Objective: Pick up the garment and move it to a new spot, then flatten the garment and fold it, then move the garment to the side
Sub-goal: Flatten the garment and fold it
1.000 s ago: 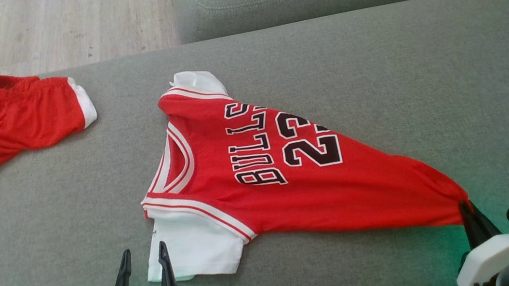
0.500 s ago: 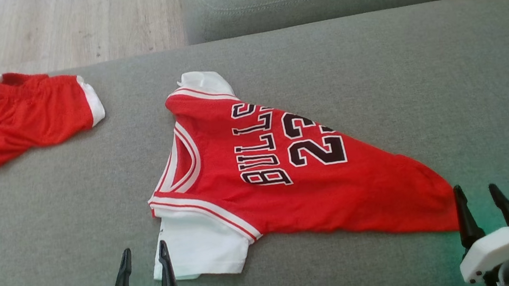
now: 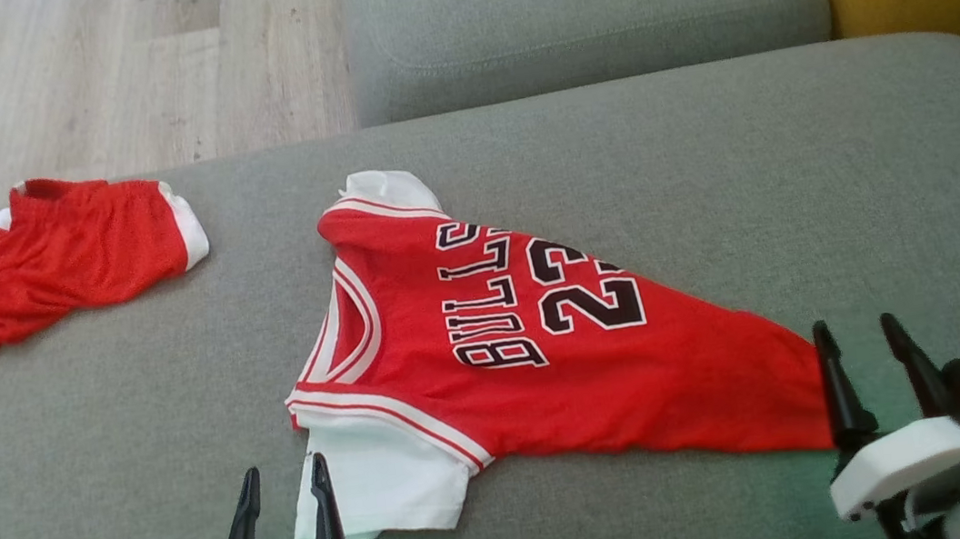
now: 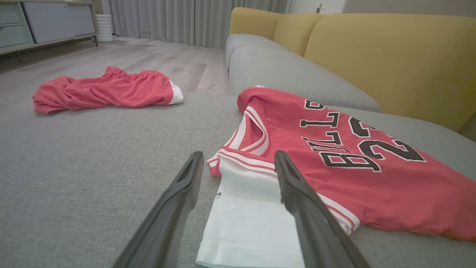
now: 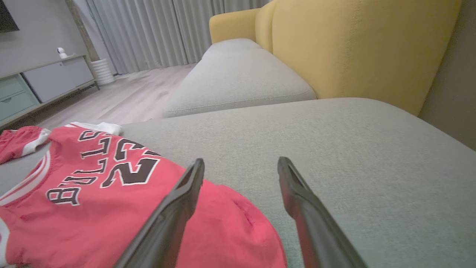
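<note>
Both pincers gape wide, empty: left gripper at the sleeve, right gripper beside the hem of the red-and-white mesh basketball jersey, skewed on the grey fabric sofa cushion. Risk: hem is bunched, so folding now likely locks creases in.

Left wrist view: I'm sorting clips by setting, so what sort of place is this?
Most likely a home living room: a sofa with yellow back cushions, a wood-look floor, long curtains and a low cabinet beyond.
</note>
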